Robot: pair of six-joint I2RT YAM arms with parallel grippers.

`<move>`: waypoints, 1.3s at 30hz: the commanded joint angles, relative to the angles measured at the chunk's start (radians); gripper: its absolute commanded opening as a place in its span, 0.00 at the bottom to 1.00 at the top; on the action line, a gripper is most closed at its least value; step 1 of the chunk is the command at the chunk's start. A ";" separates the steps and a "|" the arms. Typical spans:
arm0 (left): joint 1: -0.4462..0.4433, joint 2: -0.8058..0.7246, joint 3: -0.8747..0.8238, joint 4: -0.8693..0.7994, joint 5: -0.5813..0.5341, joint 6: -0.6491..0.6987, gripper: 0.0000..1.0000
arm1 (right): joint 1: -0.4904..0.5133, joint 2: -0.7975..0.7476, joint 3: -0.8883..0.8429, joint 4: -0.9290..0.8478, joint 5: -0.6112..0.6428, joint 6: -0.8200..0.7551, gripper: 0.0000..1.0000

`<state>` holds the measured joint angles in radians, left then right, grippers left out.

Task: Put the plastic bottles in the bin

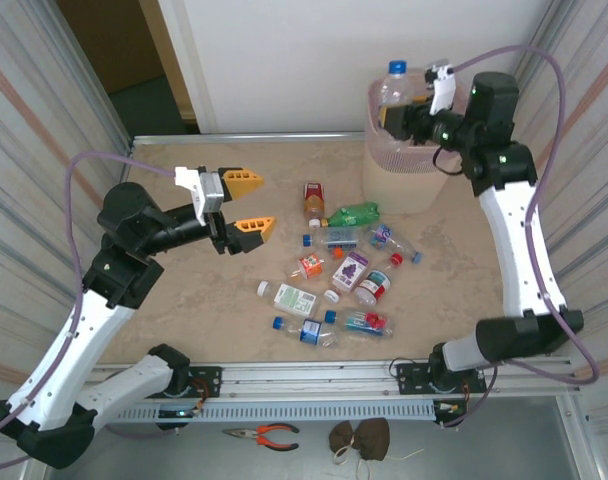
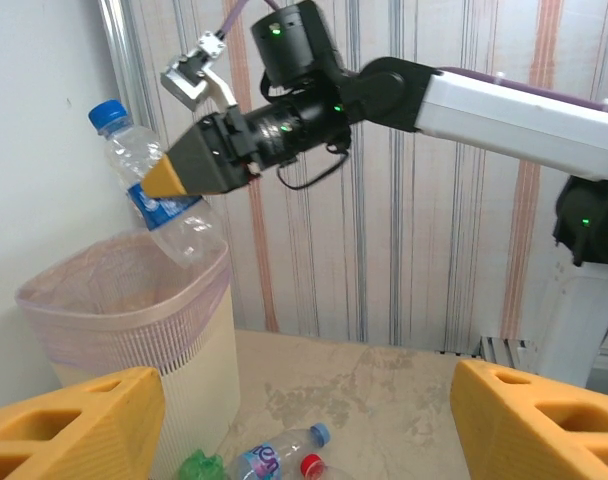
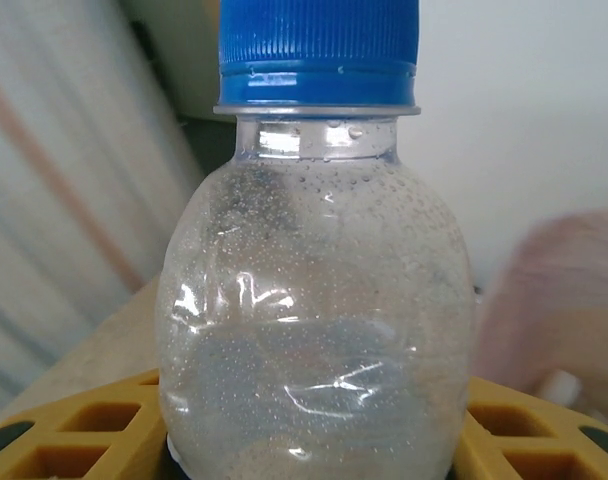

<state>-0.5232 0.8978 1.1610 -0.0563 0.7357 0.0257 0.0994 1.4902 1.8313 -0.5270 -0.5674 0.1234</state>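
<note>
Blue-capped bottle (image 2: 124, 152), clear plastic, pinched across its lower body by the right claw (image 2: 169, 182), orange fingers pressed on either side of a blue label. Held tilted, cap up, base right at the mouth of the bin (image 2: 184, 340), above the pink liner. Looks empty apart from fine droplets inside, so probably very light. Thin wall likely to dent under a hard squeeze and to slip if wet, hence a hold on the labelled waist rather than the rounded shoulder or cap. White writing on that label, too small to read.

Left claw (image 1: 252, 204) spread wide, holding nothing, hovering over the table (image 1: 214, 310) left of the heap.

Further out, remaining bottles (image 1: 339, 275) scattered on their sides mid-table, with a green bottle (image 1: 354, 213) just beside the bin's base. Red, purple, white and blue labels among them; no brand legible from above. Same judgement for these: light, round, prone to roll away from a closing finger, best taken across the middle, square to the long axis.
</note>
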 commanded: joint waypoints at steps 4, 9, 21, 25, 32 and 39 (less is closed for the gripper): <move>0.009 0.002 -0.030 0.039 -0.009 -0.028 0.75 | -0.082 0.201 0.237 -0.126 0.047 0.040 0.49; 0.009 0.008 -0.044 0.052 -0.015 -0.042 0.75 | -0.103 0.379 0.430 -0.249 0.058 -0.003 0.47; 0.013 0.012 -0.078 0.033 -0.044 -0.048 0.75 | -0.091 0.625 0.644 -0.554 0.104 -0.088 0.45; 0.013 0.023 -0.092 0.036 -0.048 -0.047 0.75 | -0.081 0.666 0.645 -0.605 0.146 -0.088 0.45; 0.018 0.044 -0.112 0.047 -0.057 -0.060 0.75 | -0.076 0.772 0.690 -0.692 0.232 -0.067 0.47; 0.025 0.048 -0.122 0.046 -0.078 -0.068 0.75 | -0.078 0.866 0.720 -0.750 0.283 -0.066 0.50</move>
<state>-0.5095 0.9485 1.0485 -0.0479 0.6735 -0.0284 0.0219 2.3249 2.5195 -1.2171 -0.3218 0.0628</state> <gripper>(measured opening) 0.752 0.498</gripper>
